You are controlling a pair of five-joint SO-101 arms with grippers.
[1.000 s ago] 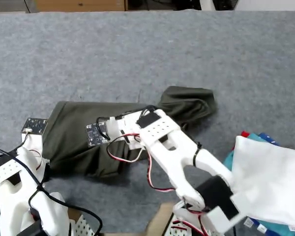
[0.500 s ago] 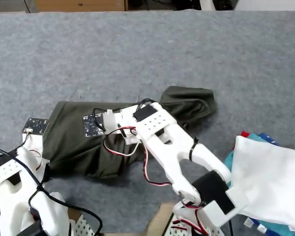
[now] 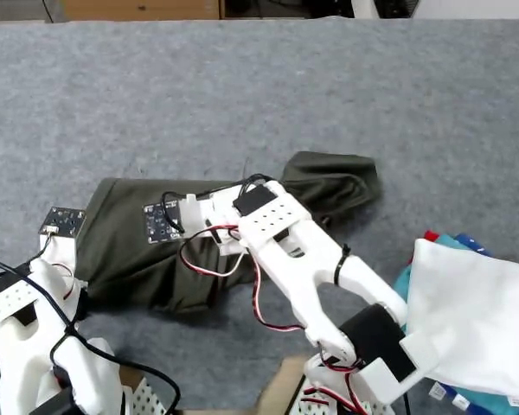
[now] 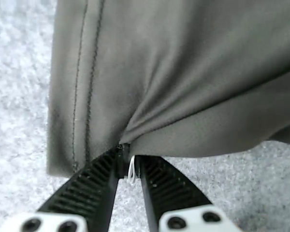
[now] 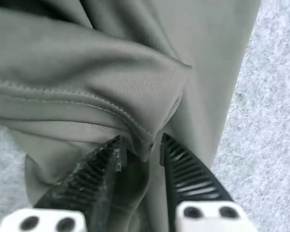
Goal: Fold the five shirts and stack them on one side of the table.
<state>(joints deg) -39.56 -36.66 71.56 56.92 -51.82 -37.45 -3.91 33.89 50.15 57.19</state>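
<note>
The olive shirt [image 3: 130, 246] lies crumpled and half-folded on the grey table [image 3: 329, 95], creased, with one end bunched up. The left gripper [image 4: 128, 162] is pressed together on the shirt's stitched edge. The right gripper [image 5: 140, 150] is part open around a raised fold near the shirt's middle. A stack of folded shirts [image 3: 476, 320], white on top, sits near the shirt's bunched end.

Right arm on the move: the right gripper [image 5: 141, 143] has risen slightly over the olive shirt [image 3: 112, 246], its jaws narrowing a touch, slowing over the last half-second.
</note>
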